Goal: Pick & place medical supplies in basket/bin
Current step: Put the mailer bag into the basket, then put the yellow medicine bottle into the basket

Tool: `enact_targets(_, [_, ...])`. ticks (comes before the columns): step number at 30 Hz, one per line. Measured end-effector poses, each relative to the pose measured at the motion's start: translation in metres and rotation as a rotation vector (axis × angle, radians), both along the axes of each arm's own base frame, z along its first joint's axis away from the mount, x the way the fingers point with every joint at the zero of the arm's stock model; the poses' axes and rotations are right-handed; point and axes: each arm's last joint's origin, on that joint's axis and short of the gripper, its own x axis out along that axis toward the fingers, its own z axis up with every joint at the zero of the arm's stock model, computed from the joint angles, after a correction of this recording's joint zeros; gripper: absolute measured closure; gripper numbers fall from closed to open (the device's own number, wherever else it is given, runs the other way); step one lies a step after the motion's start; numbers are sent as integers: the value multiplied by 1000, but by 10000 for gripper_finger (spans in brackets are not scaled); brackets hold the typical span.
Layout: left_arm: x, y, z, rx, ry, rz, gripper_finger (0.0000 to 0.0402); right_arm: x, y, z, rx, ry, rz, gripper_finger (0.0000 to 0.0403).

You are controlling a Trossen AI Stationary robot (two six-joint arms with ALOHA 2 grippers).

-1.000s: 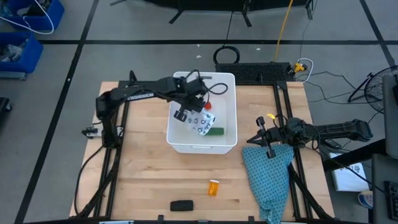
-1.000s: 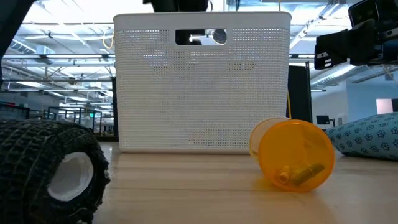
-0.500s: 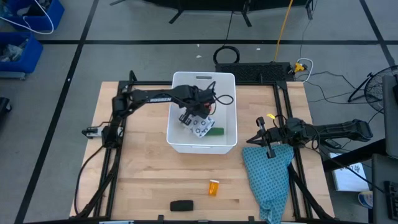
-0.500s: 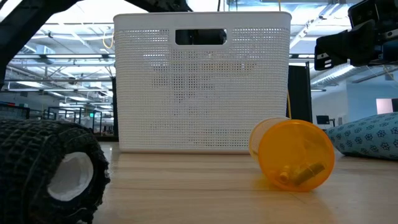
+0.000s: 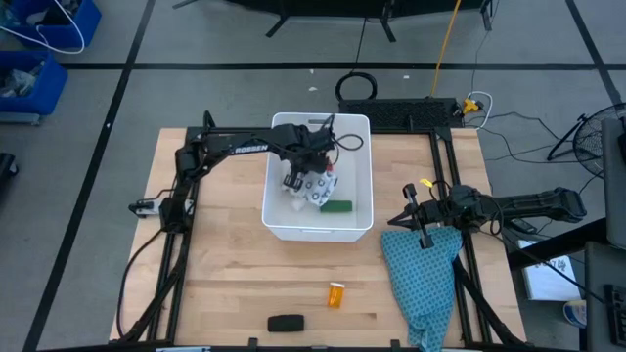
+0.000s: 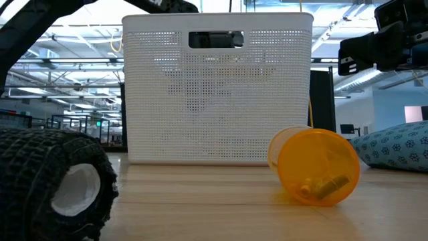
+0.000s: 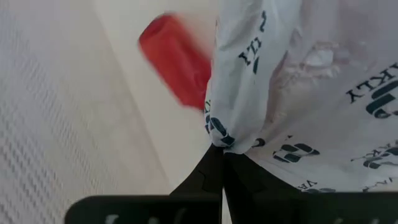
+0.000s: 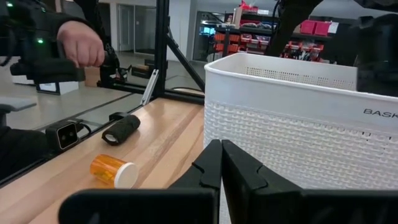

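Basket (image 5: 364,217), white, sits mid-table from above; the left gripper (image 5: 293,182) reaches inside it, pinching the white dotted packet (image 5: 318,190), a green oblong (image 5: 338,206) at its 4 o'clock. At table height, an orange vial (image 6: 314,175) lies on its side before the tub. Left wrist: fingers (image 7: 211,171) closed on the packet, red bottle (image 7: 175,60) beyond. Right gripper (image 5: 419,217) waits closed at 3 o'clock.

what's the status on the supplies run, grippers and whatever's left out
Left gripper down in the basket, shut on white packet. Right gripper shut, parked over teal cloth. Orange vial, black roll remain on table.
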Motion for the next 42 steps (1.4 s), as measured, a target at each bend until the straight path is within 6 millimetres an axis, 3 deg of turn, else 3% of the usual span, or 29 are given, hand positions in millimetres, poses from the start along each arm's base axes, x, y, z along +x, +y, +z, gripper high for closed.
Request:
enact_targets(7, [-4, 8, 0, -19, 1, 63, 400, 0, 0, 0, -7, -4, 0, 403])
enact_targets(16, [1, -6, 0, -23, 7, -38, 395, 0, 0, 0, -12, -6, 0, 403])
enact_targets(25, [7, -31, 0, -27, 27, -105, 297, 0, 0, 0, -4, -4, 0, 403])
enact_targets(29, [10, -42, 2, 91, 65, -92, 243, 0, 0, 0, -2, -3, 0, 403])
enact_targets(35, [16, -56, 34, 217, 50, -101, 180, 0, 0, 0, -1, -3, 0, 403])
enact_targets(39, [15, -67, 77, 215, -6, -72, 160, 0, 0, 0, -1, -3, 1, 403])
enact_targets(42, [5, -77, 109, 184, -33, 7, 167, 0, 0, 0, -1, -2, 1, 403])
